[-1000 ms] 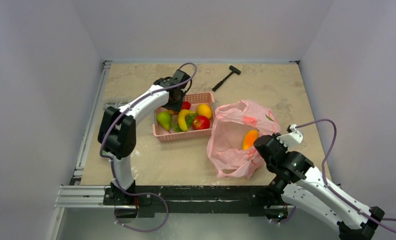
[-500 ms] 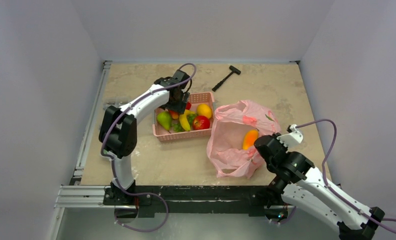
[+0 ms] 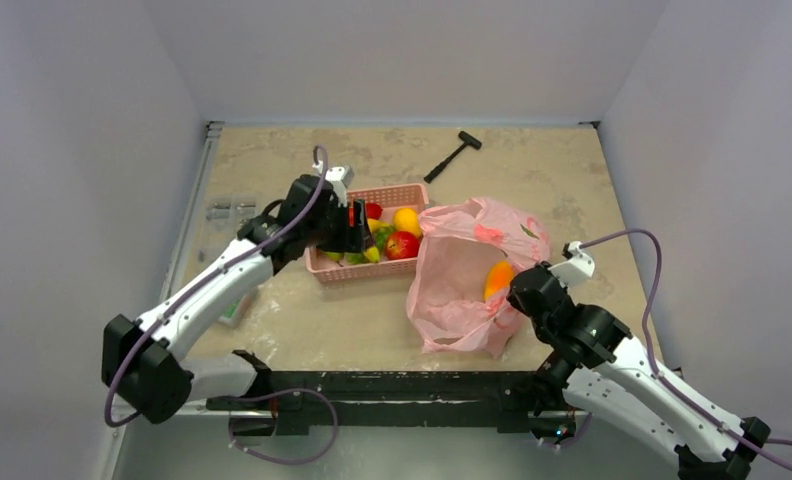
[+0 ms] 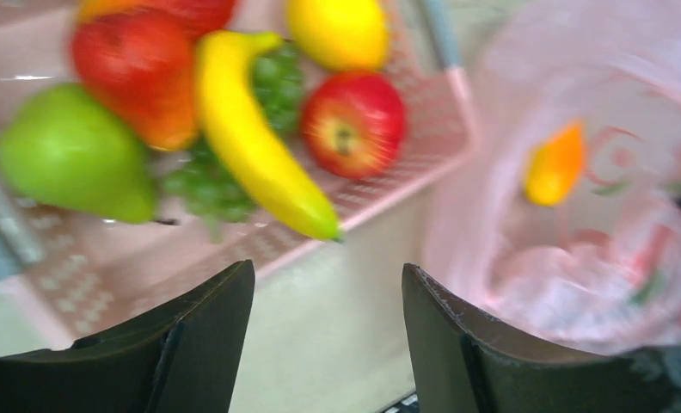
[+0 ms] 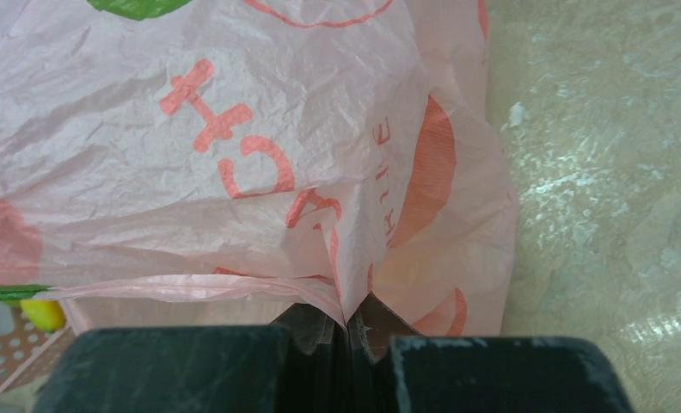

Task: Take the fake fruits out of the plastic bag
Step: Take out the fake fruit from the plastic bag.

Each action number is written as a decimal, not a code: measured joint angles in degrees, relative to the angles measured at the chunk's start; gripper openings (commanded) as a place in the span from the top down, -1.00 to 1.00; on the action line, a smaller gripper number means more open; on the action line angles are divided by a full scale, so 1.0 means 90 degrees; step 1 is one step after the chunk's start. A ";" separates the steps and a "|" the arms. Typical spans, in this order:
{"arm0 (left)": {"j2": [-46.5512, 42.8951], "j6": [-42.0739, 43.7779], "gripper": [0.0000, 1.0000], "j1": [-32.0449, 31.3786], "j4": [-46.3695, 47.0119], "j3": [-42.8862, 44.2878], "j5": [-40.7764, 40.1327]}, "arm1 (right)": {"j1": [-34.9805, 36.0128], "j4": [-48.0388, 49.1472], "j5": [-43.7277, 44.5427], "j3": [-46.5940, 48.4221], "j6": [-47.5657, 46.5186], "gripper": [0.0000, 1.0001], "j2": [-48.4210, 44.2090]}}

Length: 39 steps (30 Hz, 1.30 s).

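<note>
The pink plastic bag (image 3: 462, 290) lies right of centre with its mouth open toward the basket. An orange oval fruit (image 3: 499, 278) lies inside it and shows through the bag (image 4: 595, 224) in the left wrist view (image 4: 556, 162). My right gripper (image 3: 520, 292) is shut on the bag's right side. My left gripper (image 3: 358, 228) is open and empty (image 4: 328, 277), high over the basket's near side and facing the bag. The banana (image 4: 255, 146), red apple (image 4: 352, 123) and a yellow oval fruit (image 4: 337, 30) lie in the pink basket (image 3: 372, 272).
The basket also holds a green pear (image 4: 70, 155), green grapes (image 4: 225, 185) and another red fruit (image 4: 131, 73). A black hammer (image 3: 452, 155) lies at the back. Small metal parts (image 3: 227, 210) sit at the table's left edge. Walls close in both sides.
My left arm has swung back and up; its gripper moved from above the basket's far left to its near side, now pointing at the bag. The bag shifted slightly left.
</note>
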 measured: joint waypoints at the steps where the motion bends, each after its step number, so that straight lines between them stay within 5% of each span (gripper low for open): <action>1: -0.0323 -0.0206 -0.23 -0.0109 0.0311 -0.0296 0.0202 | 0.0002 0.0087 -0.0112 0.0000 -0.0117 1.00 -0.0053; 8: -0.0945 -0.1423 0.00 -0.1593 0.1999 -0.1370 0.0692 | 0.0002 0.0505 -0.0690 -0.0092 -0.0580 1.00 -0.0342; 17: -0.0350 -0.3169 0.16 -0.2737 0.4500 -0.2346 -0.0187 | 0.0002 0.0542 -0.0729 -0.0114 -0.0682 1.00 -0.0347; 26: 0.1775 -0.4104 0.13 -0.3332 0.7781 -0.2744 -0.0976 | 0.0000 0.0580 -0.0736 -0.0121 -0.0680 1.00 -0.0352; 30: 0.2703 -0.3772 0.04 -0.3657 0.8233 -0.2373 -0.1348 | 0.0002 0.0602 -0.0835 -0.0121 -0.0680 1.00 -0.0350; 37: 0.3665 -0.3198 -0.54 -0.3903 0.8556 -0.1319 -0.1515 | 0.0000 0.0602 -0.0865 -0.0126 -0.0682 1.00 -0.0347; 39: 0.3871 -0.2970 -0.57 -0.3939 0.8544 -0.1141 -0.1593 | 0.0002 0.0605 -0.0869 -0.0134 -0.0682 1.00 -0.0347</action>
